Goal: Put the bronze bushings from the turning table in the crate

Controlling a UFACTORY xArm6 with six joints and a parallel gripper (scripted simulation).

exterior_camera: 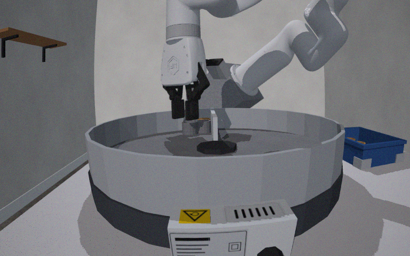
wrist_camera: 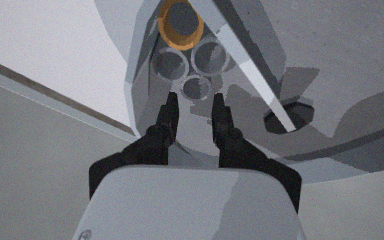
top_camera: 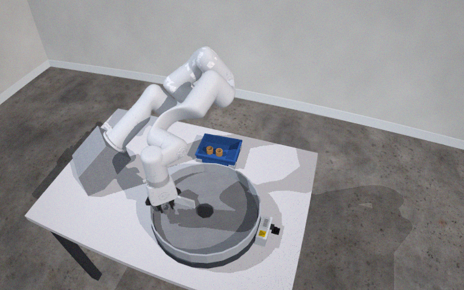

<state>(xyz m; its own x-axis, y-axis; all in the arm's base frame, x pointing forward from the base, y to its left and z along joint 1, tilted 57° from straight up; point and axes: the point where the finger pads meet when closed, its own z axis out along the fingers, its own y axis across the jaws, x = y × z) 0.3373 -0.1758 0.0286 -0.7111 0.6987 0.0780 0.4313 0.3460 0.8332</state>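
A bronze bushing (exterior_camera: pixel 204 119) (wrist_camera: pixel 183 43) stands on the turning table (top_camera: pixel 235 201) (exterior_camera: pixel 271 139) (wrist_camera: pixel 310 30), between its wall and the white bar. Three steel bushings stand close together beside it: a left one (wrist_camera: pixel 155 64), a right one (wrist_camera: pixel 193 58) and a smaller one (wrist_camera: pixel 195 76). My gripper (top_camera: pixel 166 208) (exterior_camera: pixel 184 118) (wrist_camera: pixel 195 103) is part-open and empty, pointing down just above the steel bushings, with its fingertips near the smaller one. Two bronze bushings (top_camera: pixel 209 152) (top_camera: pixel 219 154) stand in the blue crate (top_camera: pixel 215 160) (exterior_camera: pixel 377 151).
The white bar (top_camera: pixel 186 201) (exterior_camera: pixel 214 126) (wrist_camera: pixel 245 65) stands upright on the turning table, beside the bushings. A raised grey wall (exterior_camera: pixel 211 177) rings the turning table. A control box (top_camera: pixel 263 239) (exterior_camera: pixel 266 231) is at its side. The crate stands behind it in the top view.
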